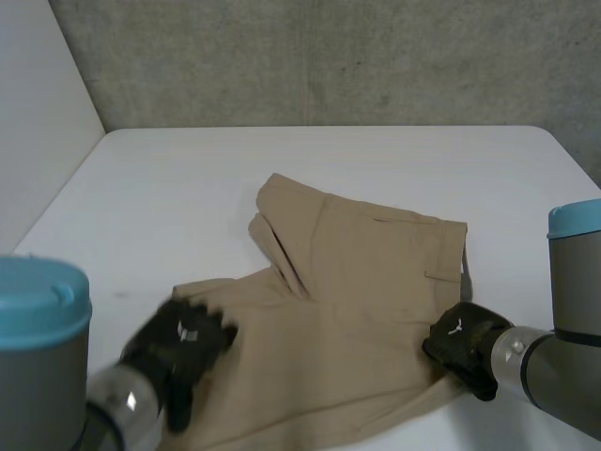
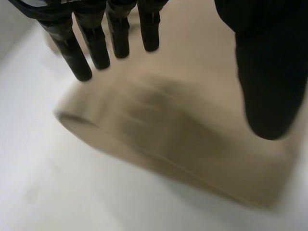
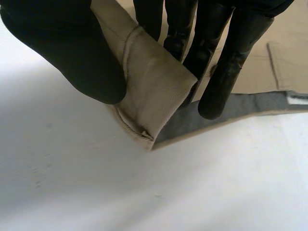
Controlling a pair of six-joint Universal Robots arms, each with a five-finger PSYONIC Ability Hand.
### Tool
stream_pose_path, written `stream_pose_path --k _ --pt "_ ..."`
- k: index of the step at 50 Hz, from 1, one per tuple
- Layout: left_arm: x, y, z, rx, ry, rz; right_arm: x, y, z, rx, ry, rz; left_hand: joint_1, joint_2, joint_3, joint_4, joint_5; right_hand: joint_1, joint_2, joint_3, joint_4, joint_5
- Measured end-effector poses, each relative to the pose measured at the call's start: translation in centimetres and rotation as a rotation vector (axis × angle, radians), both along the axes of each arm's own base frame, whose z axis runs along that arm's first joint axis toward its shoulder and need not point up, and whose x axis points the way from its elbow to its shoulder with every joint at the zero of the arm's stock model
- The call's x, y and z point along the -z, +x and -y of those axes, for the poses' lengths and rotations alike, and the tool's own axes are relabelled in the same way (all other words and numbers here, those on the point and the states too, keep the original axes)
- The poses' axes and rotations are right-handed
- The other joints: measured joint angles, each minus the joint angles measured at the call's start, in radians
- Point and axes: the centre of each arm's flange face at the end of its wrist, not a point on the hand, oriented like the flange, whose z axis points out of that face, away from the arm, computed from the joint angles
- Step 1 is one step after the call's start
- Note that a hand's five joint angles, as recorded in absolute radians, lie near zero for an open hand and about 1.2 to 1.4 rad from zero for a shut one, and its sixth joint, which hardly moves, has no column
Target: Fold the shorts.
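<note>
Nearest us, our left hand [image 1: 180, 346] is spread over the near leg [image 2: 144, 134] of the shorts [image 1: 357, 291], fingers straight and thumb well apart, gripping nothing; whether the fingertips touch the cloth we cannot tell. Our right hand [image 1: 462, 346] has the near waistband corner [image 3: 154, 91] pinched between thumb and fingers close to the white table [image 1: 188, 188], and the grey lining [image 3: 226, 113] shows underneath. The shorts lie flat across the middle of the table, waistband on our right, the second leg reaching away towards the wall [image 1: 329, 56]. We judge the tan cloth light and soft but with some body: the doubled waistband holds a crease where it is pinched, while the legs will sag and drag if lifted from one point. The seamed edges, meaning the waistband corners and the leg hems, look like the surest places to take hold, and the smooth table should let the cloth slide. A small white label [image 3: 298, 97] sits inside the waistband; its writing is too small for us to read.
</note>
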Motion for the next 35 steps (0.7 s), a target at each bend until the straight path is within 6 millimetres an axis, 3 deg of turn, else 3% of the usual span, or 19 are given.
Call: stream_pose_path --k 2,4,5,7,8,10,13,15,24,35 --pt "-0.8 -1.2 2.4 0.001 -0.104 -0.045 0.1 0.1 0.3 0.007 -0.022 0.015 -0.149 -0.156 -0.171 -0.166 -0.168 0.009 0.000 0.000 0.000 0.000" --pt "-1.1 -2.0 4.1 -0.001 -0.168 -0.068 0.1 0.2 0.4 0.012 -0.029 0.024 -0.149 -0.156 -0.171 -0.166 -0.168 0.009 0.000 0.000 0.000 0.000" --pt "-1.2 -3.1 6.5 -0.002 -0.246 -0.095 0.2 0.3 0.4 0.017 -0.033 0.033 -0.126 -0.138 -0.160 -0.150 -0.151 0.014 0.000 0.000 0.000 0.000" --pt "-1.0 -4.2 8.8 0.005 -0.305 -0.119 0.3 0.4 0.4 0.020 -0.031 0.038 -0.081 -0.102 -0.127 -0.111 -0.112 0.014 0.000 0.000 0.000 0.000" --pt "-1.0 -4.2 8.8 0.005 -0.305 -0.119 0.3 0.4 0.4 0.020 -0.031 0.038 -0.081 -0.102 -0.127 -0.111 -0.112 0.014 0.000 0.000 0.000 0.000" --pt "0.2 -6.1 11.7 0.042 -0.345 -0.154 0.6 0.4 0.4 0.023 -0.029 0.042 -0.009 -0.033 -0.058 -0.040 -0.043 0.014 0.000 0.000 0.000 0.000" --pt "1.2 -7.1 13.2 0.073 -0.347 -0.174 0.7 0.4 0.4 0.024 -0.030 0.042 0.027 0.008 -0.012 0.001 -0.001 0.015 0.000 0.000 0.000 0.000" --pt "2.8 -8.0 15.3 0.113 -0.333 -0.196 0.9 0.4 0.4 0.025 -0.033 0.042 0.068 0.049 0.029 0.044 0.042 0.015 0.000 0.000 0.000 0.000" --pt "6.0 -8.7 19.5 0.156 -0.301 -0.224 1.3 0.4 0.5 0.025 -0.034 0.041 0.207 0.183 0.162 0.177 0.173 0.015 0.000 0.000 0.000 0.000" --pt "7.7 -8.5 21.9 0.130 -0.281 -0.212 1.3 0.3 0.6 0.033 -0.033 0.039 0.371 0.352 0.331 0.347 0.335 0.015 0.000 0.000 0.000 0.000"
